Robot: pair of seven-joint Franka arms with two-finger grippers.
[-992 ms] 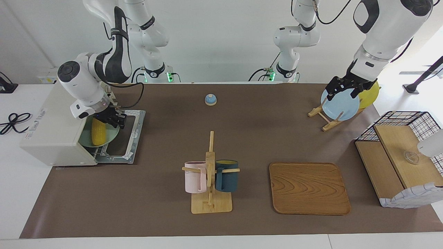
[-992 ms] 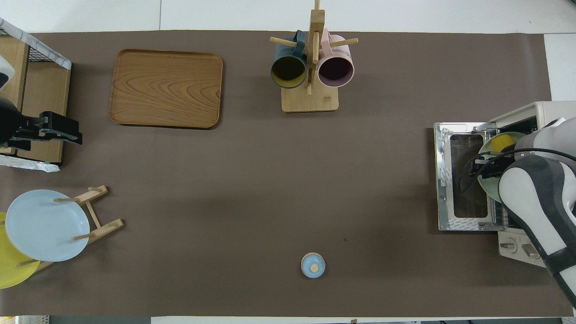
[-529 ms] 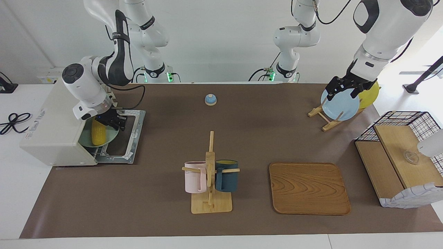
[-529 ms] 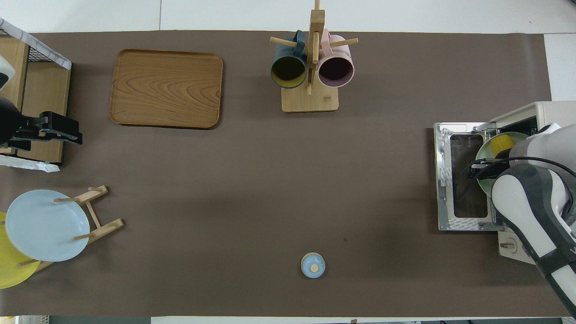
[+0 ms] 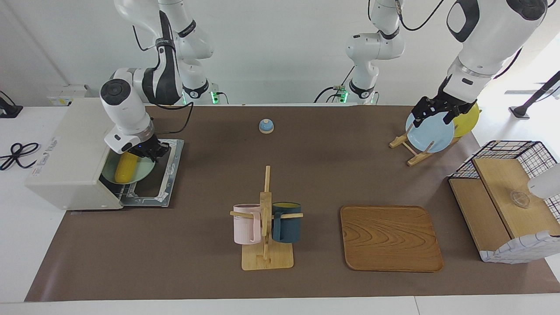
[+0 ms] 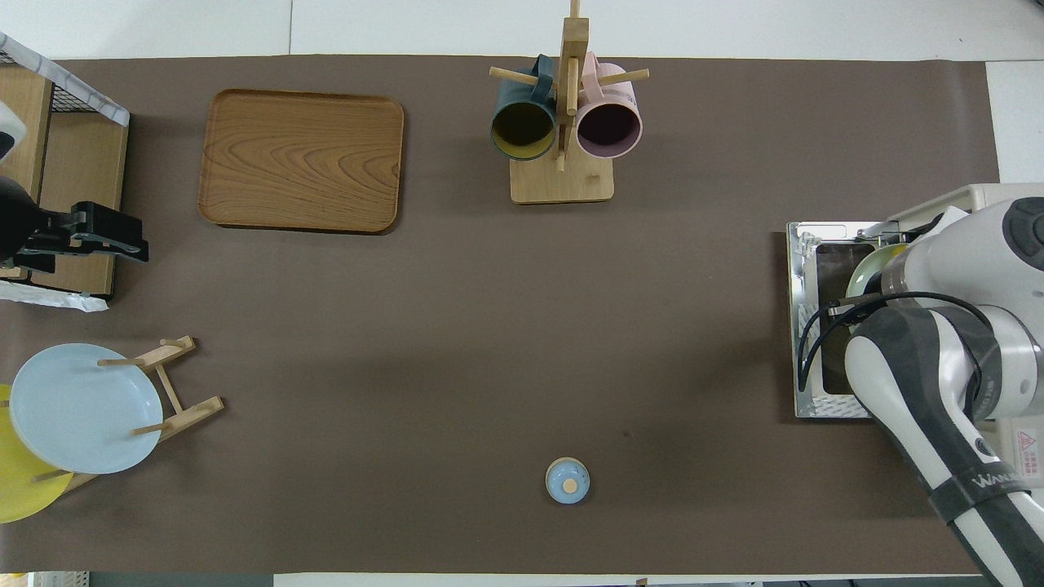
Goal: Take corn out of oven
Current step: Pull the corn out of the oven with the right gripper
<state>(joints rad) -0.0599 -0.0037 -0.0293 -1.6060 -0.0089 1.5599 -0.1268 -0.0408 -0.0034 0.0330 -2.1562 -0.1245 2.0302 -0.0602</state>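
Note:
The cream-white oven [image 5: 65,157] stands at the right arm's end of the table, its door [image 5: 164,175] folded down flat. The yellow corn [image 5: 125,167] lies on a pale green plate [image 5: 142,173] that sticks partly out of the oven's mouth over the open door. My right gripper [image 5: 153,152] is low over the plate's edge beside the corn, shut, apparently on the rim. In the overhead view the right arm hides the corn, and only the plate's rim [image 6: 863,275] shows. My left gripper [image 5: 431,114] waits open in the air by the plate rack.
A mug rack [image 5: 266,227] with a pink and a dark blue mug stands mid-table. A wooden tray [image 5: 390,238] lies beside it. A small blue bell [image 5: 266,126] sits nearer the robots. A rack with blue and yellow plates [image 5: 431,133] and a wire-and-wood basket box [image 5: 507,205] are at the left arm's end.
My right gripper has shut and swung toward the open door. The green plate with the corn has slid a little out of the oven. The left arm has not moved.

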